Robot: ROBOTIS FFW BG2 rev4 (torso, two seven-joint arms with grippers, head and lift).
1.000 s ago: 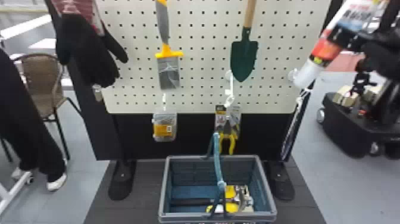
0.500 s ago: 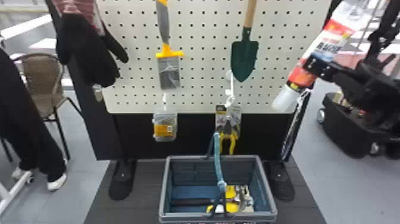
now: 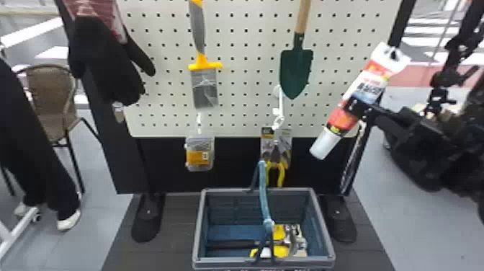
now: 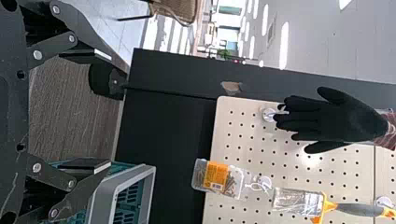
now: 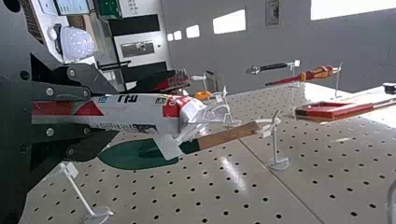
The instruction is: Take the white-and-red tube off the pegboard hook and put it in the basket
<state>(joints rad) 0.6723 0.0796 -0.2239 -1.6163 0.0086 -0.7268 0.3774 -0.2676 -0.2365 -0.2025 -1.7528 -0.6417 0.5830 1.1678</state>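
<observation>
- Tube (image 3: 368,85), white and red, clear of its hook in front of the pegboard's (image 3: 245,83) right edge.
- Long axis slanting: white cap (image 3: 321,143) low and leftward, flat crimped end high and rightward.
- Right gripper (image 5: 106,113) clamped round the body above the cap; the fingers meet it from the right, the tube running obliquely across them.
- Basket (image 3: 257,189) lower and to the left; the next move likely calls for a leftward carry, then lowering past the upright handle (image 3: 264,194).
- Left gripper (image 4: 110,109) farther away, empty, fingers spread.
- Dark lettering on the tube's white part; an orange label on the hanging box (image 3: 200,153).
</observation>
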